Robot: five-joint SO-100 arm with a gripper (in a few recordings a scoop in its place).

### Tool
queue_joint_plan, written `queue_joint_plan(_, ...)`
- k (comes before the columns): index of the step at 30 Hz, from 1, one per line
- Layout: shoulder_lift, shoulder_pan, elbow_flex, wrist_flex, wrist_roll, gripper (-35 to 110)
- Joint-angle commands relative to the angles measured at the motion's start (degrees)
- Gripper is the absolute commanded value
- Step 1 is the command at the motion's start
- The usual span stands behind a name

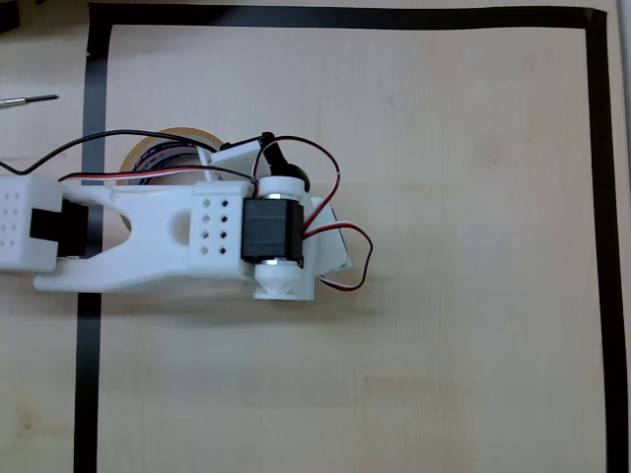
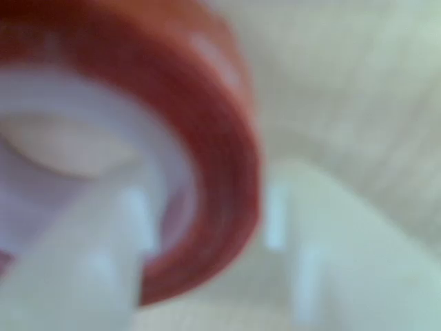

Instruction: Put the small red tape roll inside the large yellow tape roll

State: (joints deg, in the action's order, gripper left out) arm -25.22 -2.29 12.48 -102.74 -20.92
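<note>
Red fills the wrist view: the small red tape roll (image 2: 207,138) sits right against the lens, blurred, with one white finger (image 2: 89,269) inside its pale core and the other (image 2: 344,262) outside its wall, so the hand (image 2: 213,276) appears to be closed on the roll's rim. In the overhead view the white arm (image 1: 148,236) reaches in from the left across the wooden surface (image 1: 444,325), and the large yellow tape roll (image 1: 148,153) peeks out from under it near the black tape border (image 1: 94,99).

The step looks like gripping the red roll beside the yellow ring. Done well, the placing that follows means centring the roll above the opening, keeping it level, and lowering before letting go (a tilted roll could catch on the rim).

Most of the yellow roll is hidden beneath the arm, so its opening cannot be judged; the wrist view's blur leaves the height above the surface unclear.
</note>
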Motion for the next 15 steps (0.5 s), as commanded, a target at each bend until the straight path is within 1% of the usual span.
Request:
queue_joint_plan(1,2.37,-3.52,2.46,-0.79,-1.49,0)
queue_joint_plan(5,-0.53,-4.22,2.81,-0.79,-1.49,0)
queue_joint_plan(15,-17.93,-3.08,17.14,-0.79,-1.14,0)
